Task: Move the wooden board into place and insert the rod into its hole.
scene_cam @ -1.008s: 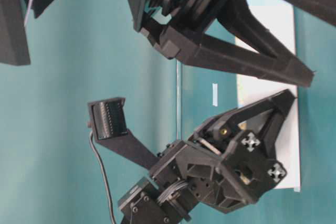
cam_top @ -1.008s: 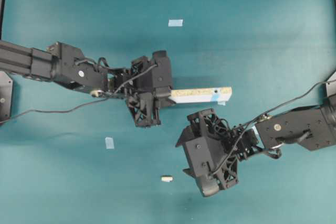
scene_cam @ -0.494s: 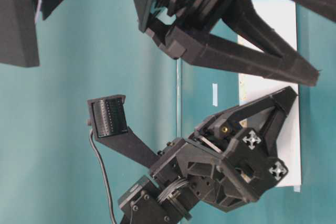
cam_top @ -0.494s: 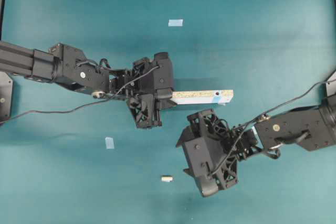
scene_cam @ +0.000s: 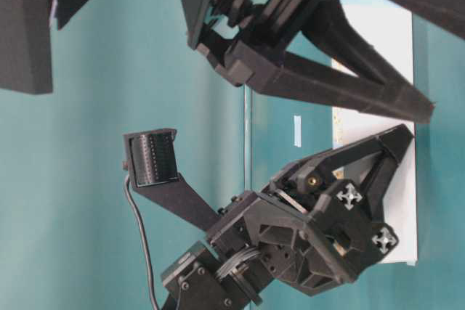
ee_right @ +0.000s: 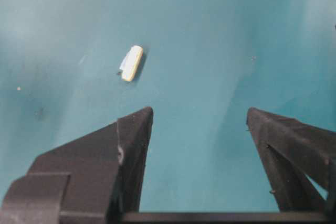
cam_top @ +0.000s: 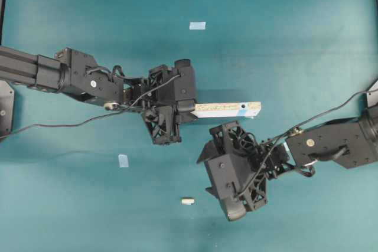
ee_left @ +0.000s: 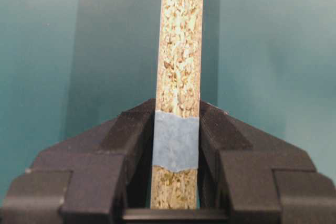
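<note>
L gripper (ee_left: 176, 129) is clamping the wooden board (cam_top: 227, 108) by its near end, jaws pinching both white faces right at a strip of blue tape (ee_left: 176, 140), speckled chipboard edge facing the cam. Board is sticking out to the right in the overhead view, mid-table, on edge. R gripper (ee_right: 199, 124) is hanging w/ jaws spread wide, holding nothing, aimed at the table w/ the rod (ee_right: 131, 63) lying loose just ahead and to the left of its tips. Overhead, the rod (cam_top: 187, 201) is sitting near the front, well apart from the board.

Handling, my guess: board is stiff, light, faces prob. slick, so grip low near one end is fine. Rod is tiny, hard, will roll; pinch it across the middle.

No readable writing or brand anywhere.
</note>
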